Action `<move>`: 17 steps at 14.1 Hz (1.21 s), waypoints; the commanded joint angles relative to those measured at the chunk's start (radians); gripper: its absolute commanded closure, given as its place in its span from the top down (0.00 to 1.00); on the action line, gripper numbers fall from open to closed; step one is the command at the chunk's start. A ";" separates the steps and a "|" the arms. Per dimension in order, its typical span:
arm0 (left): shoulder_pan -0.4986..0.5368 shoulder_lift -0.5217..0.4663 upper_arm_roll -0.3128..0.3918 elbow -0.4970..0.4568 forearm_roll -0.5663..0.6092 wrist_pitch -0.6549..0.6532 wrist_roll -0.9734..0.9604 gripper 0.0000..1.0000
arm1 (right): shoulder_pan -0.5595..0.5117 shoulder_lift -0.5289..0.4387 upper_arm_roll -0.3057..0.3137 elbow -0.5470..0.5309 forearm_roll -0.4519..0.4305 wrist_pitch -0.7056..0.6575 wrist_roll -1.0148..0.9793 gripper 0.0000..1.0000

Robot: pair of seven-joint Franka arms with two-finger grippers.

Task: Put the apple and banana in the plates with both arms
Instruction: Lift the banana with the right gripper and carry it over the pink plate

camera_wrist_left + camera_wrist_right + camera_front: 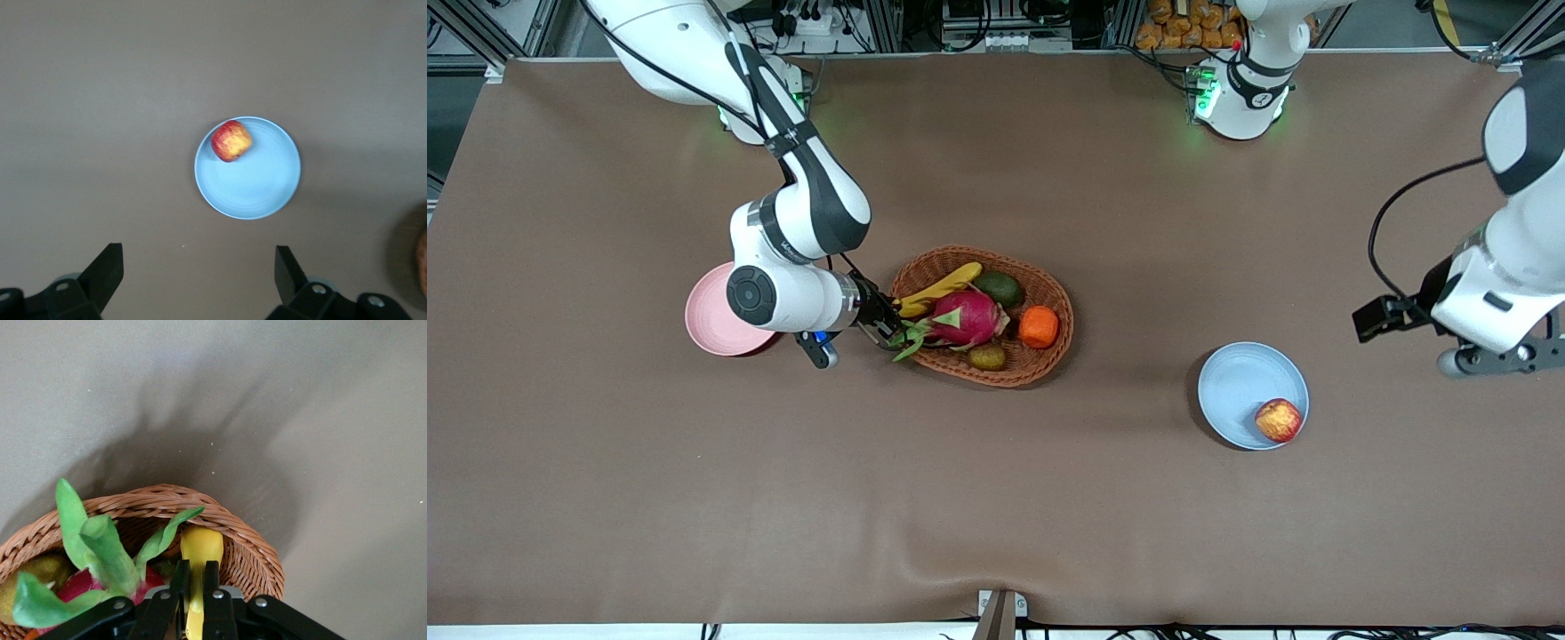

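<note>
The apple (1279, 420) lies on a plate (1238, 382); the banana (941, 289) in the basket (1049, 351).

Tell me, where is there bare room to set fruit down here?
The pink plate beside the right gripper is bare. The blue plate has room beside the apple. The basket is crowded: banana, dragon fruit, avocado, orange.

Bench (996, 498) bare along the edge nearest the front camera and at both its corners; wicker basket (1049, 293) mid-bench, crowded: dragon fruit (963, 318) presses against banana (941, 289), avocado (998, 289) beside; pink plate (710, 324) partly under right arm.
</note>
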 commanded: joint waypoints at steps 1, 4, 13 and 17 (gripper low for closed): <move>0.010 -0.069 -0.003 -0.013 -0.054 -0.039 0.025 1.00 | -0.010 -0.006 -0.010 0.060 0.012 -0.109 0.002 0.00; 0.006 -0.126 -0.002 -0.015 -0.109 -0.101 0.026 1.00 | -0.053 -0.008 -0.012 0.189 0.015 -0.302 0.002 0.00; -0.257 -0.275 0.326 -0.057 -0.135 -0.251 0.112 1.00 | -0.225 -0.032 -0.012 0.320 -0.307 -0.551 -0.629 0.00; -0.249 -0.284 0.323 -0.076 -0.155 -0.251 0.095 1.00 | -0.312 -0.023 -0.012 0.254 -0.466 -0.464 -0.973 0.00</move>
